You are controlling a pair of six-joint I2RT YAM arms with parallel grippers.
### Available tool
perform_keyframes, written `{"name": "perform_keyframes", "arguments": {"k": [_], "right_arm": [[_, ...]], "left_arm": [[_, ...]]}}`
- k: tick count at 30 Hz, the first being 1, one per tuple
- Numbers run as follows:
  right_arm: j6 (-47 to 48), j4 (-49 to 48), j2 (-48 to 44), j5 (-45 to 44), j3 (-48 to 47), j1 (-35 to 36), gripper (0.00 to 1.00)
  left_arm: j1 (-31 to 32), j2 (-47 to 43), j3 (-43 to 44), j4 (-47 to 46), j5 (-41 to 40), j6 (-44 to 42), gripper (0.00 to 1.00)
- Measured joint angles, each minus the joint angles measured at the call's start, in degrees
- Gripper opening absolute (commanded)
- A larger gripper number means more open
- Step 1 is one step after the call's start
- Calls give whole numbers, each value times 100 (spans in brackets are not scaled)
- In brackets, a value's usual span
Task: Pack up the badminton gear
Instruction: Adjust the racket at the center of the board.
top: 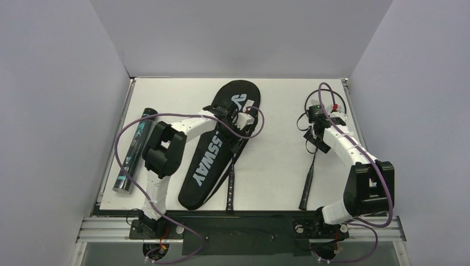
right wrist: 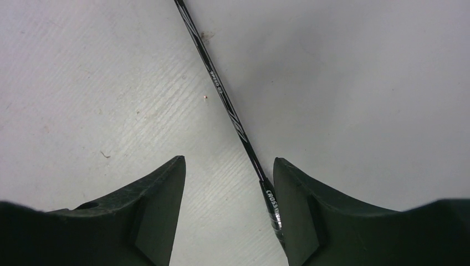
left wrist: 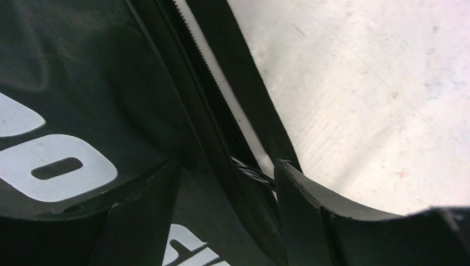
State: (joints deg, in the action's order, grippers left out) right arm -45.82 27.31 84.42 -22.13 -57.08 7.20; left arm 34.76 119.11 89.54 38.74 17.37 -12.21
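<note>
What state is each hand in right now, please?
Left hand: open, at the racket bag zipper edge, gripping nothing.
Right hand: open, astride a racket shaft, not clamped on it.

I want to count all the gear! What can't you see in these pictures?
Head of left racket: top view, hidden by the left arm and bag.
Head of right racket: top view, mostly under the right arm.
No shuttlecocks clear in any view.
Print on bag: top view, first letters behind the left arm.

My fingers [right wrist: 138,221] look matt dark plastic, the racket bag [left wrist: 111,100] smooth and slightly shiny, the racket shaft [right wrist: 221,91] glossy, the table [right wrist: 100,83] rough white.
</note>
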Motion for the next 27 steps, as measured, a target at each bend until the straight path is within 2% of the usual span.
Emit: {"name": "perform_keyframes", "arguments": {"k": [3,5,8,15,27], "right_arm": [[35,9,0,-24,46,-50,55],[59,2,0,-48,59,-83,55],[96,-9,0,-61,87,-90,54],[116,-103,44,-59,225,-92,53],[221,-313,667,-98,236,-254,48]], "left_arm": [[-9,157,87,-39,-72,4,62],[-11,157,87,-81,-131,2,52],[-24,157,83,-162,-184,13,31],[-37,-33,-46,-321,-151,61,2],[-120,-428,-173,-295,24,284,0]]}}
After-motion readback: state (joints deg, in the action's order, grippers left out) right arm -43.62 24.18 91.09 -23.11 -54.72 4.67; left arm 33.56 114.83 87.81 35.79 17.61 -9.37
